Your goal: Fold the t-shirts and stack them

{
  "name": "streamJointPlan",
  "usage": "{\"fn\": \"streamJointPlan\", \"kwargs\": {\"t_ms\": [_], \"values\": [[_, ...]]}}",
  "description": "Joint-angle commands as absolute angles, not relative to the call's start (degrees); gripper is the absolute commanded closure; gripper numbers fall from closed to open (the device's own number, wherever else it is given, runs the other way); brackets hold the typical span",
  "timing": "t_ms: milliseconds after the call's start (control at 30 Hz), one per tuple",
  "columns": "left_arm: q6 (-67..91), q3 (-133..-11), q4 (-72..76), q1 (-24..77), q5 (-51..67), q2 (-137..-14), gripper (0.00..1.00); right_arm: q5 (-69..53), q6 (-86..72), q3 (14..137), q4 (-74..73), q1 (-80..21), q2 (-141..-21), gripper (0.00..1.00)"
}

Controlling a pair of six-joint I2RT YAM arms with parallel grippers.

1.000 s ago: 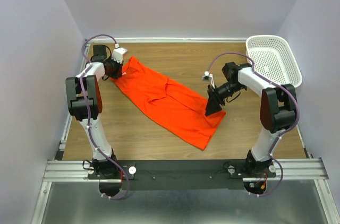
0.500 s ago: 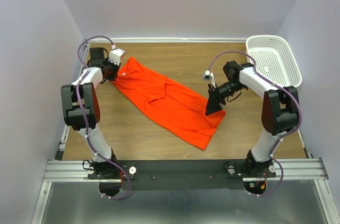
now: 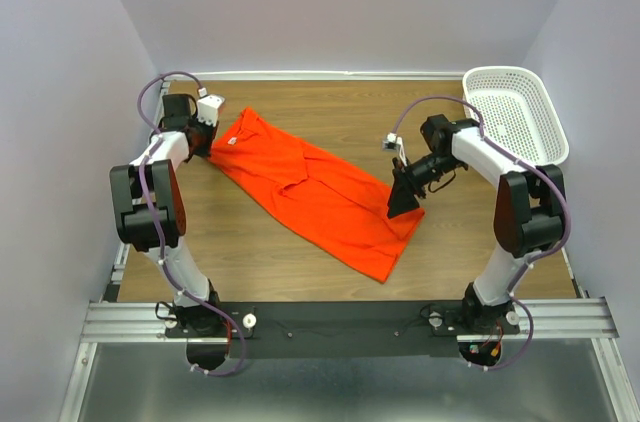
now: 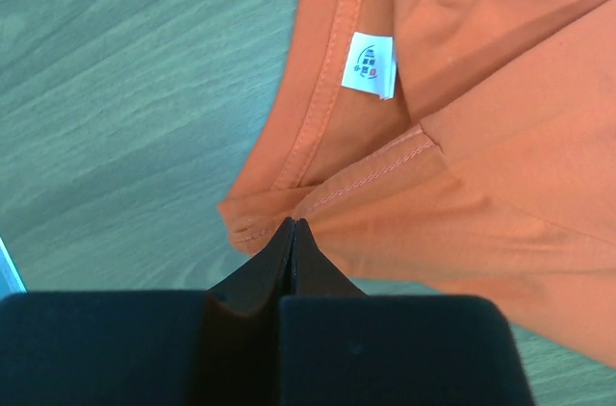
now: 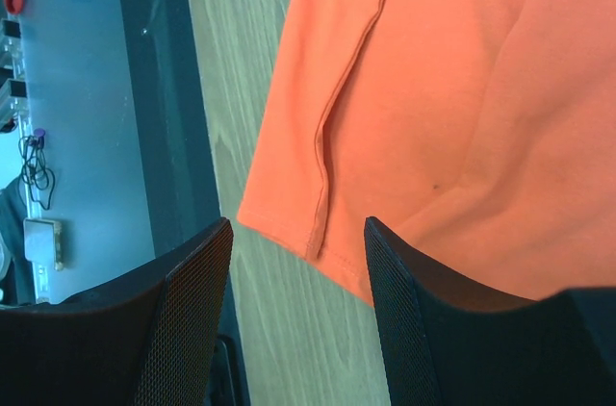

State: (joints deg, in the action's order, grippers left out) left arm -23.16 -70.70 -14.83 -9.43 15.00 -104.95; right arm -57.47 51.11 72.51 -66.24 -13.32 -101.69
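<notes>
One orange-red t-shirt (image 3: pixel 320 192) lies flat and slanted on the wooden table, neck end at the far left, hem at the near right. My left gripper (image 3: pixel 209 147) is at the neck-end corner. In the left wrist view it (image 4: pixel 292 224) is shut, its tips pinching the bunched shoulder edge of the t-shirt (image 4: pixel 481 185), just below the white neck label (image 4: pixel 370 64). My right gripper (image 3: pixel 403 204) is at the shirt's right hem. In the right wrist view it (image 5: pixel 298 223) stands open above the hem corner of the t-shirt (image 5: pixel 462 88), nothing held.
A white lattice basket (image 3: pixel 515 112) stands at the far right corner of the table. The metal rail with both arm bases (image 3: pixel 350 317) runs along the near edge. Lilac walls close in the left, back and right.
The left gripper has closed on the shirt's shoulder edge, and the left arm has shifted slightly left. The right arm and gripper have not moved.
</notes>
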Motion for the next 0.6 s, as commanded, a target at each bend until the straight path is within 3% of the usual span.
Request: {"fn": "streamJointPlan", "kwargs": {"t_ms": [0, 300, 567], "values": [[-21.10, -71.28, -16.17, -10.02, 10.21, -105.82, 1.00, -57.75, 52.56, 71.98, -67.15, -13.54, -99.84, 0.35], [-19.51, -71.54, -17.14, -10.02, 6.77, -106.61, 1.00, -52.39, 54.93, 67.77, -65.66, -19.06, -96.43, 0.35], [-19.25, -74.71, -18.28, -10.11, 6.59, -108.90, 1.00, -35.88, 40.80, 55.21, -47.06, -38.48, -83.07, 0.34]]}}
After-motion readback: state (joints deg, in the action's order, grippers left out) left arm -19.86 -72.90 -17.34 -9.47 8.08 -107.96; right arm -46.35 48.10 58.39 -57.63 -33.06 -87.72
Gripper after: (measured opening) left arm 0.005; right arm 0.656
